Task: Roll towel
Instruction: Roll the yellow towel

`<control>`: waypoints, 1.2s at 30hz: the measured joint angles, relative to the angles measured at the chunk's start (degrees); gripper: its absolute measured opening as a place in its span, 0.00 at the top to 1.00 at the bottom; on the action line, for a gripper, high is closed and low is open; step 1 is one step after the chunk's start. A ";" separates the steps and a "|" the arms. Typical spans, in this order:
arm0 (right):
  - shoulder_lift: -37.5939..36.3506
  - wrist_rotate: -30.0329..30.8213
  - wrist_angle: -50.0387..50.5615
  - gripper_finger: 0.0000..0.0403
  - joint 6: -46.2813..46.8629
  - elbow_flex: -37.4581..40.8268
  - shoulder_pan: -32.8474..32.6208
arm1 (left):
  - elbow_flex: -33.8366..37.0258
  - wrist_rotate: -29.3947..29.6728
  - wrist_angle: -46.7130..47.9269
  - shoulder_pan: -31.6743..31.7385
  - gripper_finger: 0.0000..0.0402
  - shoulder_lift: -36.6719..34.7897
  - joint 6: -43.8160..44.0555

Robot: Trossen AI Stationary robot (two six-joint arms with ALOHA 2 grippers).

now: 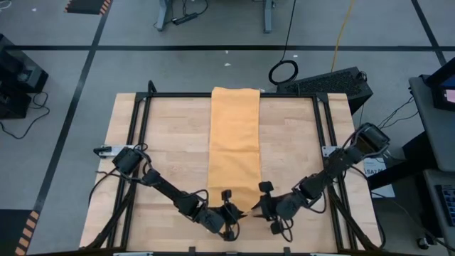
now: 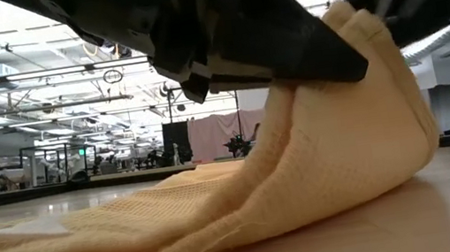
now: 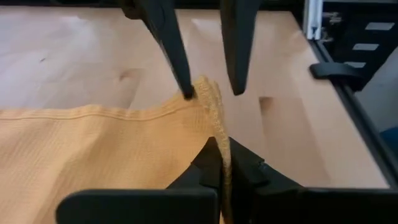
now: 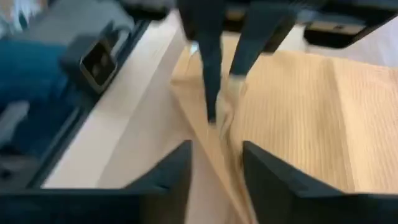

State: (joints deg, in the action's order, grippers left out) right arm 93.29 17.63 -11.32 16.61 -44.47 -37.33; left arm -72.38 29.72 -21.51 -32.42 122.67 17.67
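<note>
Towel [image 1: 234,142] lies as a long folded strip down the middle of the table [image 1: 170,149], reaching from the far edge to short of the near edge, mustard-yellow, flat over most of its length. Near end is lifted off the wood into a peaked fold, seen in the low view rising to a ridge [image 2: 356,44] under the dark arms. Left gripper [image 3: 222,163] sits at that near end, its fingers pressed together on the towel's raised edge, cloth standing upright between them. Right gripper [image 4: 216,169] is just beside it, facing it from the other side; its fingers stand parted, the towel's edge running between them, no pinch on the cloth visible. Both arms reach in low from the table's left and right sides and meet at the strip's end, grippers close together [image 1: 229,210] [image 1: 268,206].
</note>
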 joint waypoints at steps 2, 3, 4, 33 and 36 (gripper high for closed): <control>-0.13 2.34 1.40 0.58 -1.56 0.00 -1.24 | 0.00 -0.92 -0.83 0.02 0.97 0.00 0.00; -0.13 3.89 1.55 0.53 -2.39 0.00 -1.91 | 0.00 -1.34 -0.94 0.04 0.97 0.00 0.00; -0.13 5.34 1.51 0.49 -3.56 0.00 -2.47 | 0.00 -1.42 -0.93 0.06 0.97 0.00 0.00; 2.30 2.99 -7.32 0.76 -22.45 -0.04 -1.78 | 0.04 -5.67 -2.02 1.07 0.97 0.00 -0.63; 2.30 2.99 -7.44 0.83 -22.41 -0.04 -1.74 | 0.04 -5.73 -2.02 1.07 0.97 -0.02 -1.09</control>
State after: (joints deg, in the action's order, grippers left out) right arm 95.59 20.62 -18.76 -5.81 -44.51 -39.07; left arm -72.34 23.99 -23.53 -31.35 122.65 16.58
